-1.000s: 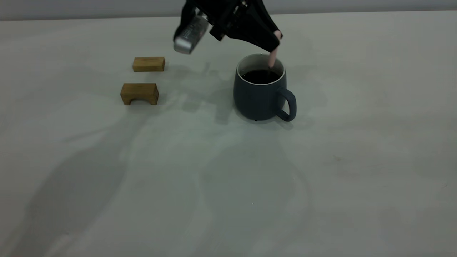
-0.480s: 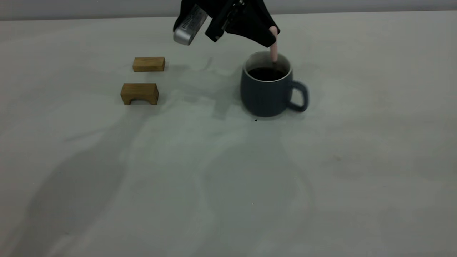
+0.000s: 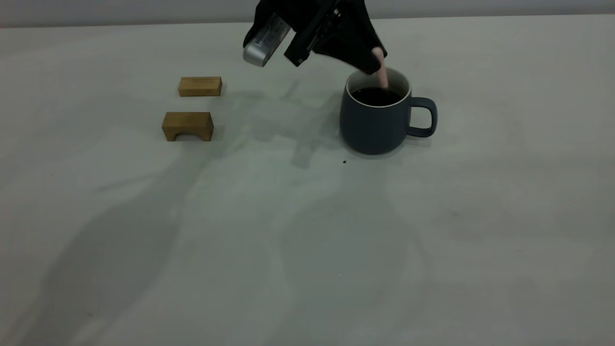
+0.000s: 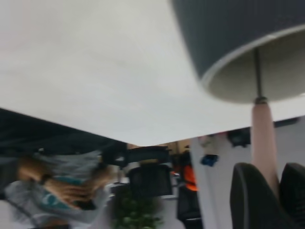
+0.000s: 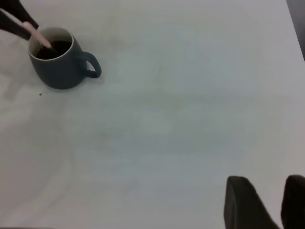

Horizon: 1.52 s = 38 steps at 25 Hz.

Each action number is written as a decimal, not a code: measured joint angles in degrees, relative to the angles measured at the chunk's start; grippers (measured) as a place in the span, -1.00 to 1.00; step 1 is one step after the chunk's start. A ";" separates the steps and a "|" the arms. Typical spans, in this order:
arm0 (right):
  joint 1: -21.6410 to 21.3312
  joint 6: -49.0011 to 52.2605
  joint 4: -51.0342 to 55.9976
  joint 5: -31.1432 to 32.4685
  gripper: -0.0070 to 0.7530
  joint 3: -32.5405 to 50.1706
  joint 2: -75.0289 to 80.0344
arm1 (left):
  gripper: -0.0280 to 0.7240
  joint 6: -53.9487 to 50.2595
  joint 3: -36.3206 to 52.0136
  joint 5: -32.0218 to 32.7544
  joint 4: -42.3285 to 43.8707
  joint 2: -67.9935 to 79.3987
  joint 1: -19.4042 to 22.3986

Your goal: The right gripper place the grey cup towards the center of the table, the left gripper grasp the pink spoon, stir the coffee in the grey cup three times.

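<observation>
While the left gripper hangs over the far rim of the grey cup, its jaws are easing open around the pale handle of the pink spoon, with the metal end dipped into the coffee. The cup sits on the table a bit right of the middle, handle pointing right, well apart from the two wooden blocks.

Handling-wise, I'd guess the cup is heavy-ish ceramic and fairly full, so any sideways push from the spoon could slide it or slosh it. The spoon looks light, stiff and smooth, so a pinch high on the handle seems right, but it could pivot.

The spoon's bowl is under the dark liquid, can't see it. The left arm is cut off at the top edge. The right gripper is far off from the cup, holding nothing, fingers slightly apart and only partly in view.
</observation>
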 joint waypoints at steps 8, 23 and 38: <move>0.00 0.00 0.00 0.00 -0.35 0.00 0.00 | 0.13 0.00 0.00 0.18 7.01 0.53 -0.03; 0.00 0.00 0.00 0.00 -0.35 0.00 0.00 | 0.30 24.28 -19.15 0.18 40.99 -4.19 -0.39; 0.00 0.00 0.00 0.00 -0.35 0.00 0.00 | 0.30 70.49 -16.95 0.18 48.68 -20.21 0.78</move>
